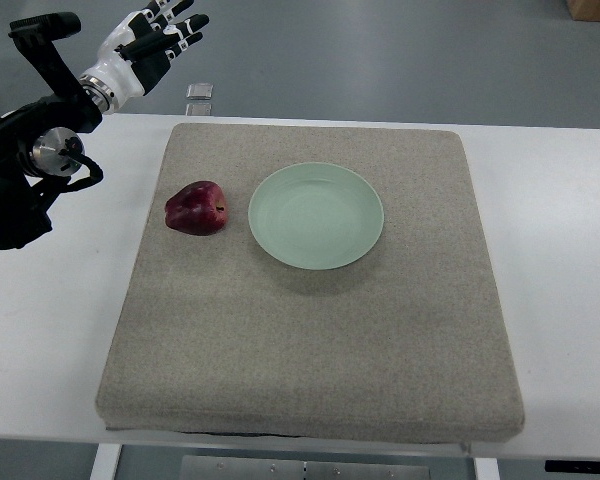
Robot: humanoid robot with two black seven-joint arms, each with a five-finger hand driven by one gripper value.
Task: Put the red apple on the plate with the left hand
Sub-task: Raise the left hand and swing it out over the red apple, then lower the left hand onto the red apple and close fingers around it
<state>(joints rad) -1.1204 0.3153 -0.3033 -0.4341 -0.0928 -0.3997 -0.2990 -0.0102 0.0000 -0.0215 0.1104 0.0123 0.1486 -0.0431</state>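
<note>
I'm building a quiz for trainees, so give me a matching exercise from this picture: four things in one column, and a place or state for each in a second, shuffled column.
Things:
1. red apple
2. plate
3. left robot hand
4. mat

Places or states:
A. raised past the table's far edge, fingers spread, holding nothing
B. spread over the white table, under the other items
C. on the mat, left of the plate
D. pale green, empty, near the mat's middle

Pairs: 1-C, 2-D, 3-A, 4-B

A single overhead camera looks steeply down from the robot's own side onto the white table [570, 260], near enough that the grey mat [310, 350] fills the middle of the frame, with floor showing beyond the far edge.
</note>
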